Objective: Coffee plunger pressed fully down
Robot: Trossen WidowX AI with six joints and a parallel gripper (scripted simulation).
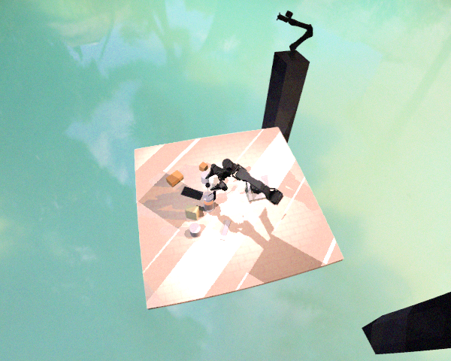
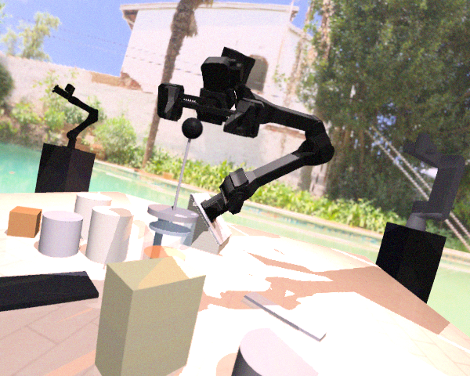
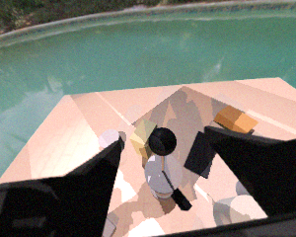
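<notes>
The coffee press (image 1: 208, 203) (image 2: 172, 213) (image 3: 163, 175) stands upright, with clear walls and a grey lid. Its plunger is up: a long thin rod (image 2: 182, 174) rises from the lid to a black ball knob (image 1: 207, 185) (image 2: 192, 128) (image 3: 162, 141). The press's dark handle (image 3: 182, 198) shows in the wrist view. My gripper (image 1: 210, 182) (image 2: 207, 111) is open and empty. In the exterior view its fingers are spread a little above knob height, one to each side. In the wrist view the knob appears between the fingertips; the exact depth gap is unclear.
An olive box (image 1: 192, 212) (image 2: 150, 319) (image 3: 143, 135) and a black slab (image 1: 192, 192) (image 2: 37, 290) (image 3: 201, 154) lie near the press. Several pale cylinders (image 2: 109, 234) stand beside it. An orange block (image 1: 174, 178) (image 3: 234, 119) and a flat strip (image 1: 225, 228) (image 2: 286, 316) are farther out.
</notes>
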